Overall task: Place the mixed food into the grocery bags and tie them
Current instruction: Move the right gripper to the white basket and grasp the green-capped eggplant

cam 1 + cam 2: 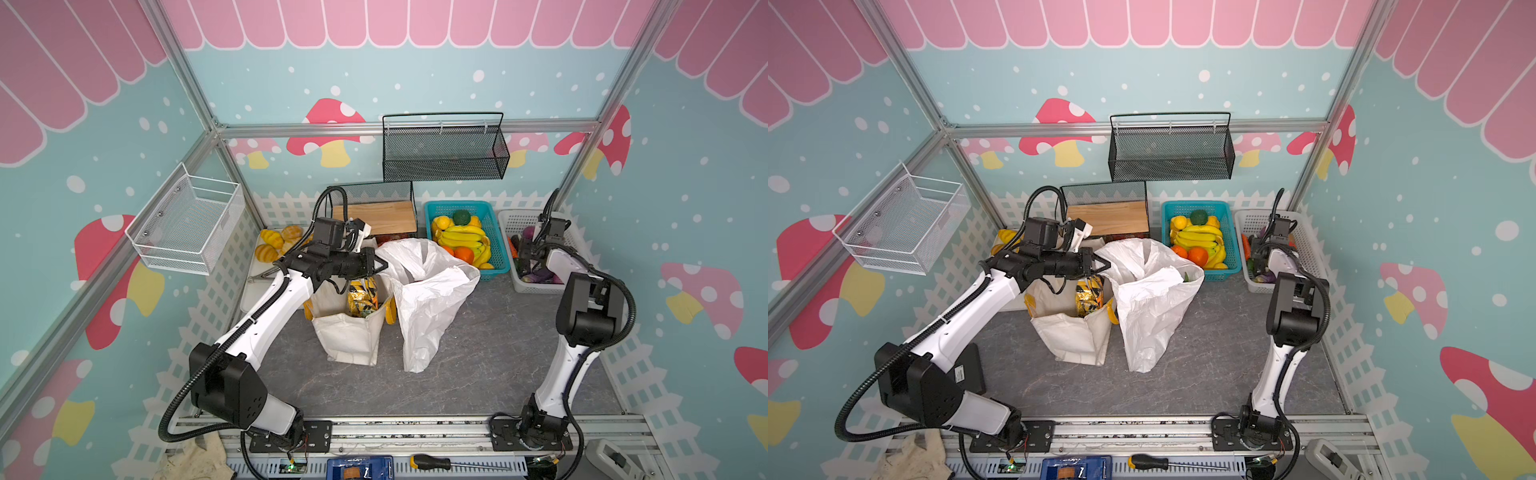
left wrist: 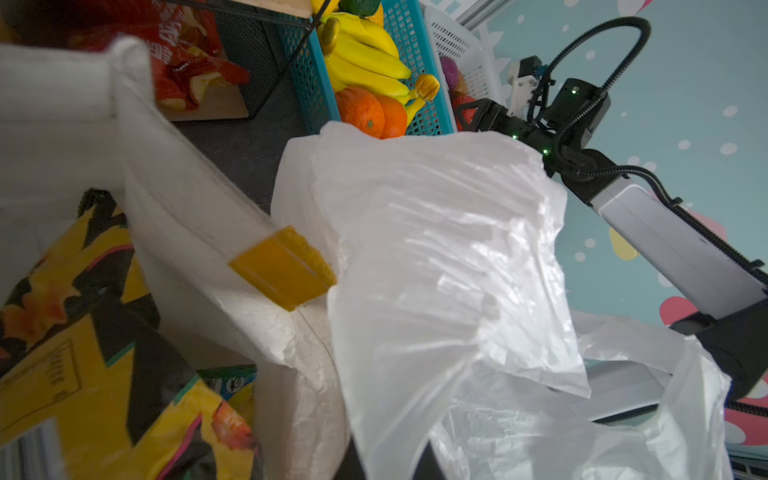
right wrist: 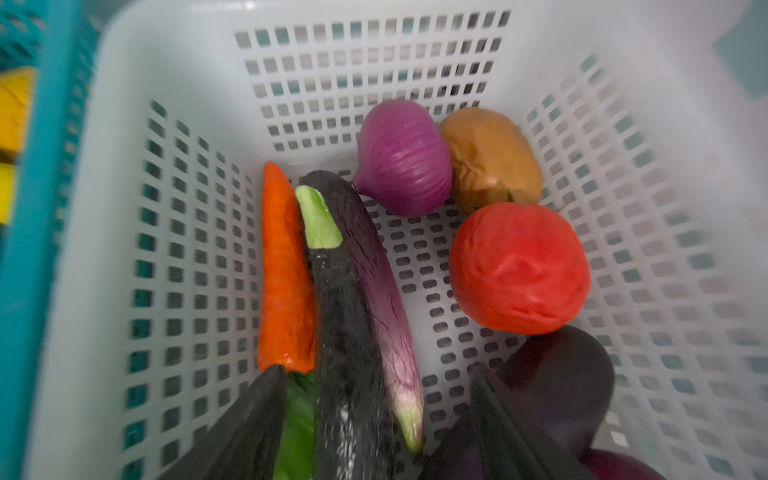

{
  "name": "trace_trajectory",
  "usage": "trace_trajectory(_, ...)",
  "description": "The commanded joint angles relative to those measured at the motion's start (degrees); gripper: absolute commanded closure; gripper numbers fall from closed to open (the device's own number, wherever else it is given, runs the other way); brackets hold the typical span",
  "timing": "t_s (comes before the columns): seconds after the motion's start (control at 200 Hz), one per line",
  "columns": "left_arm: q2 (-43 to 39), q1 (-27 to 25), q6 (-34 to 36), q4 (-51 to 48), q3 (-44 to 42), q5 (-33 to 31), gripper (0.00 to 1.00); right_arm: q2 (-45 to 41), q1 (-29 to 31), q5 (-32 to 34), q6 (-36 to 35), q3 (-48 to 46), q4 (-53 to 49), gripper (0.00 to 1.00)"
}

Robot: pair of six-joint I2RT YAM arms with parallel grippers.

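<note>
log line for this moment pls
left tool: shut on plastic bag rim | right tool: open around dark eggplant in white basket | tote: gold-black packet inside

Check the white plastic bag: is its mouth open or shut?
Open. The white plastic bag gapes wide in both top views; the left end effector pinches its rim.

A teal basket (image 1: 457, 203) holds bananas (image 1: 463, 237), oranges (image 1: 464, 254), a lemon (image 1: 442, 223) and an avocado (image 1: 460, 217). Just left of it stands a black mesh rack with a wooden board (image 1: 376, 216). A white perforated basket (image 1: 517, 220) is just right of it, and a black mesh wall basket (image 1: 444, 153) hangs above. Golden bread rolls (image 1: 266, 251) lie far to its left, and a screwdriver (image 1: 428, 461) lies well in front.
</note>
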Motion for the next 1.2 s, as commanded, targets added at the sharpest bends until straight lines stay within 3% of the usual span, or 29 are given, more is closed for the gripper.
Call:
trace_trajectory(0.0, -0.09, -0.13, 0.55, -0.63, 0.44, 0.09, 1.0, 4.23, -0.42, -0.3, -2.89, 5.94, -3.77, 0.34)
trace_trajectory(0.365, -0.39, -0.2, 0.73, -0.59, 0.43, -0.24, 1.0, 12.77, -0.74, -3.79, -4.0, 16.06, -8.38, 0.55)
trace_trajectory(0.6, -0.7, -0.19, 0.73, -0.59, 0.3, -0.35, 1.0, 9.52, -1.59, -6.49, -3.97, 17.51, -10.3, 0.72)
trace_trajectory(0.786, -0.78, -0.2, 0.55, -0.59, 0.43, -0.09, 1.0, -2.55, -1.58, -11.2, -1.0, 9.76, -5.71, 0.76)
trace_trajectory(1.196, -0.27, -0.47, -0.15, 0.02, 0.2, 0.91, 1.0, -41.74, 0.7, -25.47, 12.73, -28.71, 23.15, 0.79)
